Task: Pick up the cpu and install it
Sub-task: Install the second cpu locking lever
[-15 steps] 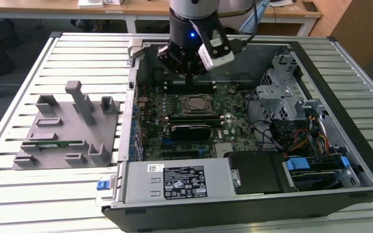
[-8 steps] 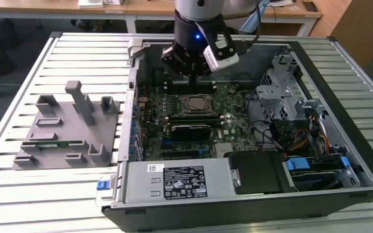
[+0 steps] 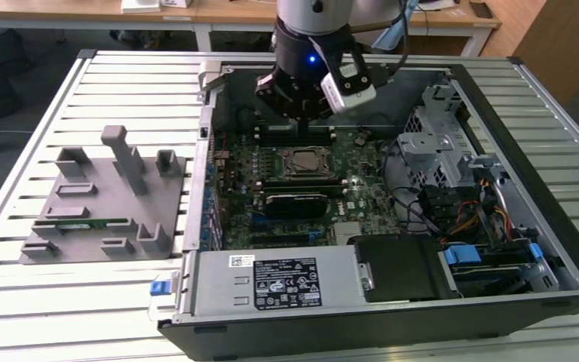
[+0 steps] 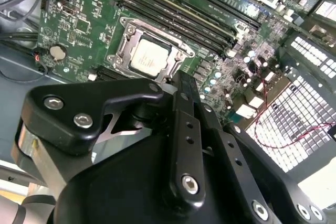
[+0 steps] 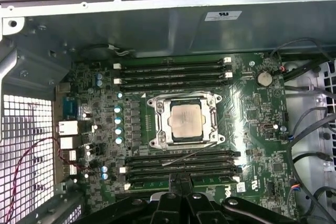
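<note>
Evidently the cpu (image 5: pixel 186 121) is sitting flat in its socket (image 5: pixel 157 124), appearing light, rigid, fragile, graspable by its edges, while the claw (image 5: pixel 181 182) is hanging closed and empty.

Slatted metal bench (image 3: pixel 88 302), wood desks (image 3: pixel 229 11) behind w/ dark floor (image 3: pixel 28 68) between

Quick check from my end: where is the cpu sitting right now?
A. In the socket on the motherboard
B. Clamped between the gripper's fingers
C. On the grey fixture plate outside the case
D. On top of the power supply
A: in both wrist views the cpu lies flat inside the metal socket frame on the motherboard, with the gripper above the board and nothing in it.
</note>
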`<state>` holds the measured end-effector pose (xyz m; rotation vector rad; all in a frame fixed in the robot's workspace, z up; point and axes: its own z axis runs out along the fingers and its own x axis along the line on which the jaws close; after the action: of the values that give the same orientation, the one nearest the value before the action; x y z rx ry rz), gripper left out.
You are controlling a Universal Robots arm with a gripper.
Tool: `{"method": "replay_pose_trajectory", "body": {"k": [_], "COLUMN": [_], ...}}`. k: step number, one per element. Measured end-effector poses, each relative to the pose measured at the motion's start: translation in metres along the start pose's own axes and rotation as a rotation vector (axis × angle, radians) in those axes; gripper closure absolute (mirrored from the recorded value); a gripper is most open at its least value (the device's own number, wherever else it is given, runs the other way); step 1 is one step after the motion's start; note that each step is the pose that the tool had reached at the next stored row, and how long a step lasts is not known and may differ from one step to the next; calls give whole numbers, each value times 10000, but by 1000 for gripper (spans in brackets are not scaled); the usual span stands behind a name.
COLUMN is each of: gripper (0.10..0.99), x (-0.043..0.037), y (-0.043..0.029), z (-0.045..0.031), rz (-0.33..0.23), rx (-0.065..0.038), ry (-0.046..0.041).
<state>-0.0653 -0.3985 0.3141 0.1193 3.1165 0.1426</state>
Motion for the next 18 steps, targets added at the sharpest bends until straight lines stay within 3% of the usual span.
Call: {"method": "replay_pose_trajectory", "body": {"k": [8, 11, 18], "gripper": [980, 980, 980], "x": [-16, -47, -47], "y": [0, -3, -8], "z": [14, 76, 122], "rz": [0, 1, -230], "rx": [-22, -33, -35], "ry": [1, 2, 25]}}
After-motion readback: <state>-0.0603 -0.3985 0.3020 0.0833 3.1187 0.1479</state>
